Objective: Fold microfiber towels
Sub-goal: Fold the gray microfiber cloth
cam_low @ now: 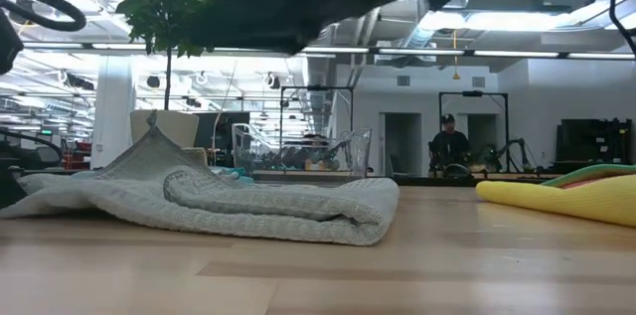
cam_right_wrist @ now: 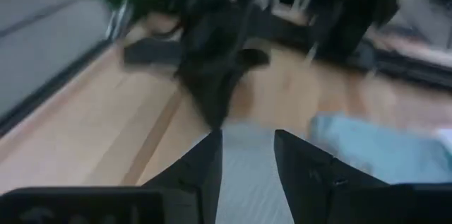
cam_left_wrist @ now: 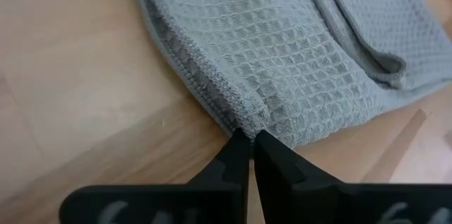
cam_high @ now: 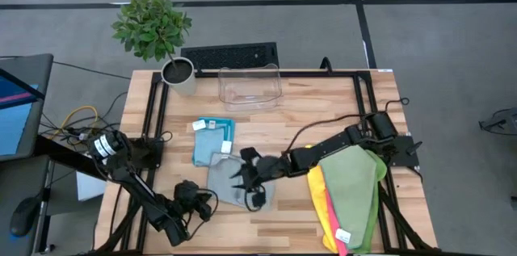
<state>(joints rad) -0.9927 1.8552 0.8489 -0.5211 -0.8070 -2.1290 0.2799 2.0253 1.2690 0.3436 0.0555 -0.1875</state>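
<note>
Left tool (cam_left_wrist: 248,138) is pinched tight on the near corner of the grey towel (cam_high: 230,179), mid-table (cam_high: 291,224), so the cloth stretches away ahead of it. Right tool (cam_high: 245,177) hangs half-spread over the towel's far edge, gripping nothing I can make out.

A grey waffle-weave microfiber towel (cam_high: 228,180) is laid mid-table, just in front of a folded light blue microfiber towel (cam_high: 212,141). Behind both a clear plastic bin (cam_high: 250,85) is set — a stack of green, yellow and pink towels (cam_high: 349,195) is placed to the right.

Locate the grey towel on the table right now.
In the high view the grey towel lies near the table's middle, just front of the light blue towel, between the left gripper and right gripper.
</note>
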